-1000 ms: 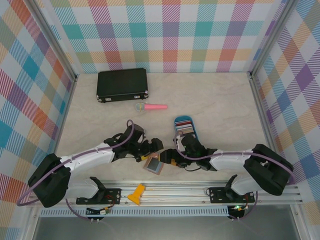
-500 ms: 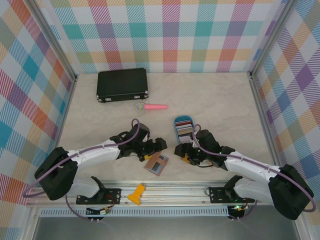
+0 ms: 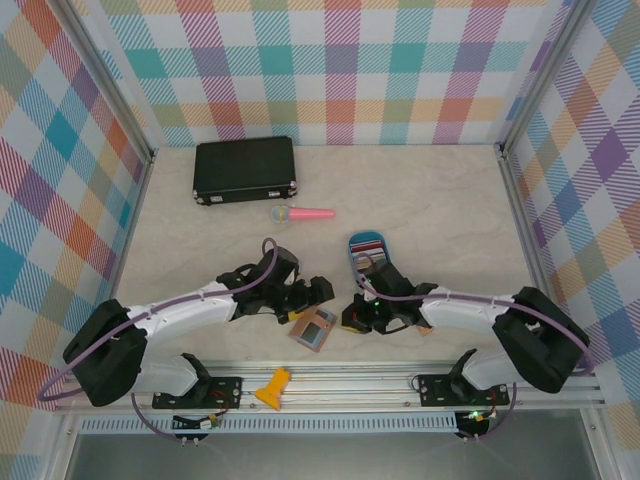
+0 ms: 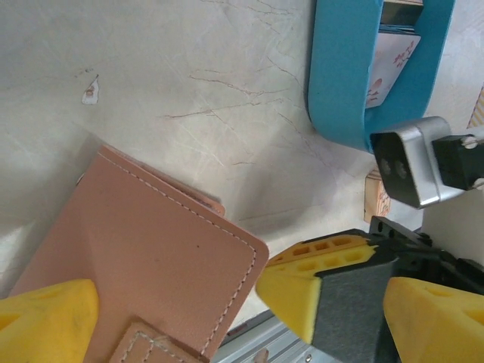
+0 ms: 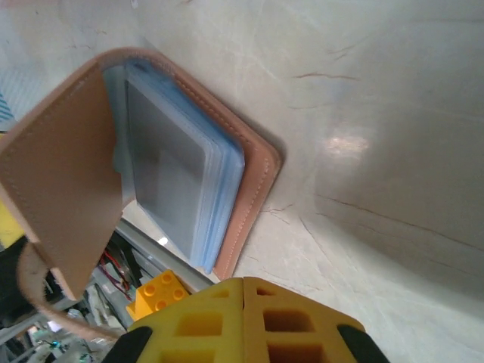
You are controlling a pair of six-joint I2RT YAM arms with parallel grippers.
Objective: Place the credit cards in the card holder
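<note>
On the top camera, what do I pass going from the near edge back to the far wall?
Orange block → card holder → blue tray → pink toy microphone → black case.

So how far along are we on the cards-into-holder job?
Done: the card holder lies open on the table, grey-blue sleeves showing, no card visible in them. In hand: nothing; the right gripper is shut empty beside it, the left gripper open over its leather cover. Left: the cards sit in the blue tray, so every one needs moving across.
</note>
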